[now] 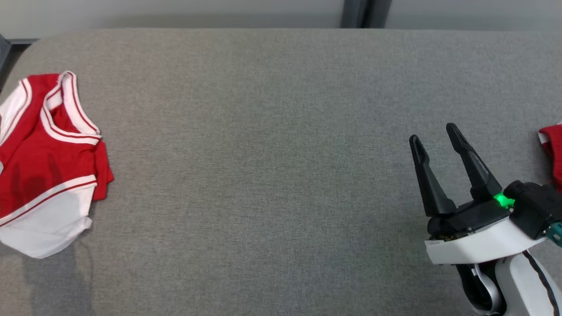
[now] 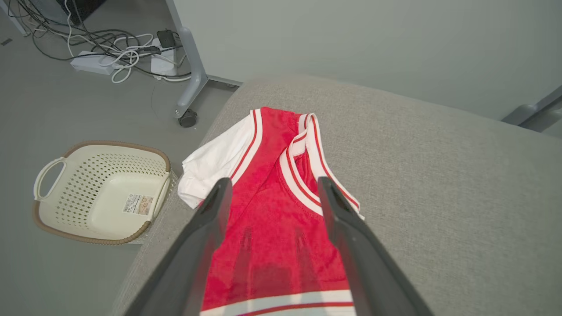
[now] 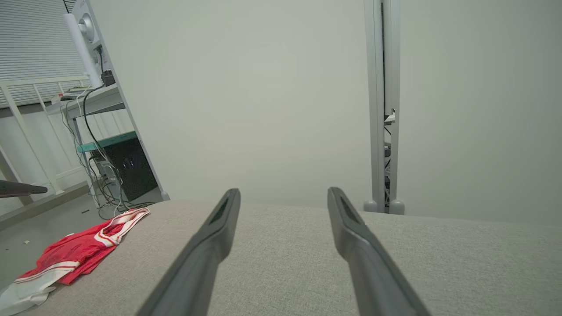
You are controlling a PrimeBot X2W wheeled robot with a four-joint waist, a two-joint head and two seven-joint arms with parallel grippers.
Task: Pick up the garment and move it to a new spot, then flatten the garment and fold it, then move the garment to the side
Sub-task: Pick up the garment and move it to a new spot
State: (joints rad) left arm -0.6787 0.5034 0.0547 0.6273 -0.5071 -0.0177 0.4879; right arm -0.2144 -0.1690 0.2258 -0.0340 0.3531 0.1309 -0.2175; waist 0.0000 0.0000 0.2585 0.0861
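- Lying rumpled at the far L end of the grey tabletop [image 1: 281, 87]: red-and-white shirt [image 1: 48, 166], neckband folded over itself, white parts reaching the edge.
- L claw [image 2: 274, 182] hangs right above the shirt, jaws wide, nothing held. The red body shows in the gap btwn the jaws in the L wrist view, so it's prob. lined up for the first pick.
- No contact w/ the cloth as far as I can tell; the claw's shadows fall on the red fabric.
- R claw [image 1: 434, 134] hovers at the R side, well apart from the shirt, jaws wide & holding nothing. Prob. parked there so the middle is free as the new spot.
- Another bit of red cloth [image 1: 552, 149] pokes in at the R edge, just beside the R arm; can't tell what it is.
- Basket [image 2: 101, 193] sits on the floor near the tabletop's L end.
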